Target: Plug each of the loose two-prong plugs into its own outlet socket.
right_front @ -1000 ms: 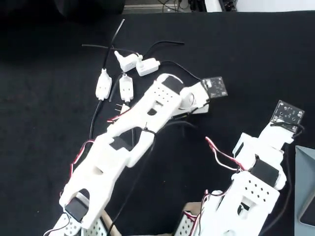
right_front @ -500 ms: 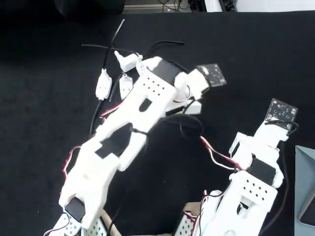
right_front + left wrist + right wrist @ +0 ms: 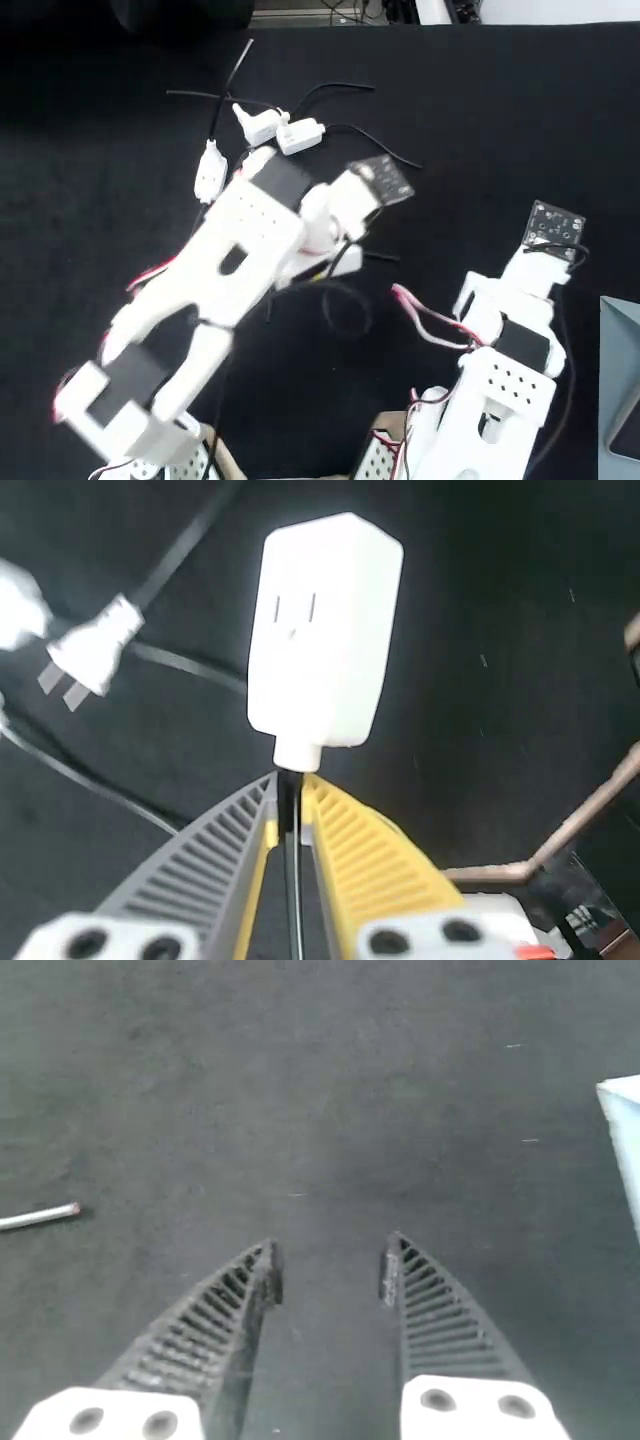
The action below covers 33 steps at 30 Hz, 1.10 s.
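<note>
At the near right, my right claw (image 3: 328, 1260) hangs spread over the black table (image 3: 350, 1080), holding nothing. Farther in, my left claw (image 3: 290, 780) pinches the thin black cord (image 3: 291, 880) at the base of a white outlet socket (image 3: 322, 630). A loose two-prong plug (image 3: 85, 660) lies near it, and another white connector (image 3: 210, 170) lies far left.

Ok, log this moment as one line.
left gripper: shut on cord | socket: empty | plug: loose | right gripper: open over table

White outlet socket (image 3: 325, 630) near loose two-prong plug (image 3: 90, 655)
</note>
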Each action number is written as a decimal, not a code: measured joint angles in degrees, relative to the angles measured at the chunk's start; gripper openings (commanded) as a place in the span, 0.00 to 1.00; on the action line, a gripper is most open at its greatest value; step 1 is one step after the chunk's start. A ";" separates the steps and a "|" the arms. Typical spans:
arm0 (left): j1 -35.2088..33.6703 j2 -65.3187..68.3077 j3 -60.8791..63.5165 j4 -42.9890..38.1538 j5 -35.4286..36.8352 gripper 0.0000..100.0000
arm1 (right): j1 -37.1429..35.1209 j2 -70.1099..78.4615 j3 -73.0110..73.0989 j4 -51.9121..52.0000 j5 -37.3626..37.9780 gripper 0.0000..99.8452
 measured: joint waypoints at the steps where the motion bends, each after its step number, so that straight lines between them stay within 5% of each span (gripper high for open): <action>1: -0.18 -3.25 3.78 -0.62 0.53 0.03 | -0.70 0.00 0.09 0.00 0.00 0.16; 12: -17.76 -26.11 49.49 -22.42 -5.54 0.03 | -5.45 0.00 0.09 0.09 0.00 0.16; 17: -21.01 -28.40 61.98 -32.00 -7.56 0.15 | -7.38 0.00 0.09 0.88 0.00 0.16; 22: -21.98 -29.10 66.64 -36.22 -6.07 0.23 | -7.56 0.00 0.09 0.88 0.00 0.16; 33: -26.46 -29.19 62.07 -35.08 -2.90 0.24 | -7.56 0.00 0.09 0.88 0.00 0.16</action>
